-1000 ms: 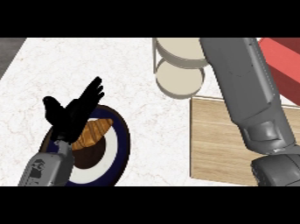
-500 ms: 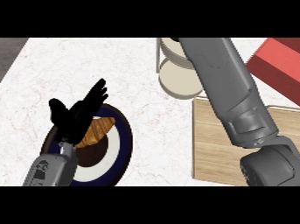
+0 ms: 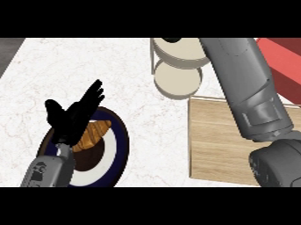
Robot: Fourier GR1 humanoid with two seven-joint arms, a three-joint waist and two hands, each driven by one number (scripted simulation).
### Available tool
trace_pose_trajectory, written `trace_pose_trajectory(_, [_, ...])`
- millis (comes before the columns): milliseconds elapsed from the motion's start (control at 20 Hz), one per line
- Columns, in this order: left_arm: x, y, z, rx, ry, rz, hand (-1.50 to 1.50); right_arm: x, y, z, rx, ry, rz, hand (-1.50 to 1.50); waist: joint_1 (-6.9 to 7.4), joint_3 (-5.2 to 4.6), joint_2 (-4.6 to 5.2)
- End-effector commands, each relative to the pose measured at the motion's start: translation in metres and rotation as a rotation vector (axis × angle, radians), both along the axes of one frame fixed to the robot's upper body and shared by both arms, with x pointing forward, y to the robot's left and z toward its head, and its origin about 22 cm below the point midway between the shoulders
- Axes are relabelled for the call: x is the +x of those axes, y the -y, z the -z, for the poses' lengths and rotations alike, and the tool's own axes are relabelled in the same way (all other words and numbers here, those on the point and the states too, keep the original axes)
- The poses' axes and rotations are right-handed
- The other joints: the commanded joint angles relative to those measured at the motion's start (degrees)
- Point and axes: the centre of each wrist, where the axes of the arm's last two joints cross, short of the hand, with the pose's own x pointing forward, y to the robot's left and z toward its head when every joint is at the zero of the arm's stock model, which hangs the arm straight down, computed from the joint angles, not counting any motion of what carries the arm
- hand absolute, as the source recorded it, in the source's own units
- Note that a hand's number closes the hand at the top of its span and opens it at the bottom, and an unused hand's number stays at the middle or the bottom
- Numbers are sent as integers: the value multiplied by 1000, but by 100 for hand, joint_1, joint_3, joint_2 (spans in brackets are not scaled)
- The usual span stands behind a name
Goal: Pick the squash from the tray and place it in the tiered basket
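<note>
Rightward by a little is how the right forearm (image 3: 243,88) has swung since half a second ago, so more of the tiered basket (image 3: 177,81) now shows beside it; the left hand (image 3: 69,119) has hardly shifted.

Head view: the right forearm runs from the lower right of the frame up to the top centre, crossing the wooden tray (image 3: 217,149) that lies on the white bench (image 3: 62,66) at the right. Only a dark sliver of the squash shows, at the very top edge on the basket's upper round tier; the right hand is out of frame, and whether it is open or closed cannot be told. The two pale round tiers lie one below the other, just above the tray's upper left corner. The squash shows nowhere else in this view, neither on the bare part of the tray nor on the other visible parts of the basket. A red block (image 3: 292,61) fills the upper right corner.

At the lower left, the left hand is held over a dark-rimmed plate (image 3: 121,145), its fingers (image 3: 91,94) straight and spread, holding nothing. A croissant (image 3: 95,133) lies on the plate, partly under the hand. The left forearm (image 3: 46,173) enters from the lower edge.
</note>
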Motion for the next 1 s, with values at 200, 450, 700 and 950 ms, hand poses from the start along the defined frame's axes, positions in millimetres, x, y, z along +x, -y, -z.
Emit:
trace_pose_trajectory(200, [3,-20,1,-1,-19,-67,0,-1,91,15,23,-73,109,-150,-315,5,-108])
trace_pose_trajectory(450, [-5,-34,7,5,-19,-91,0,-22,167,29,-49,-137,-25,-150,-505,6,-164])
trace_pose_trajectory(700, [-16,-37,2,-8,-26,-87,0,-62,237,11,-113,-173,-84,-150,-491,5,-182])
trace_pose_trajectory(950, [-18,-34,1,-1,-18,-101,0,-122,305,-7,-136,-171,-113,-150,-613,3,-194])
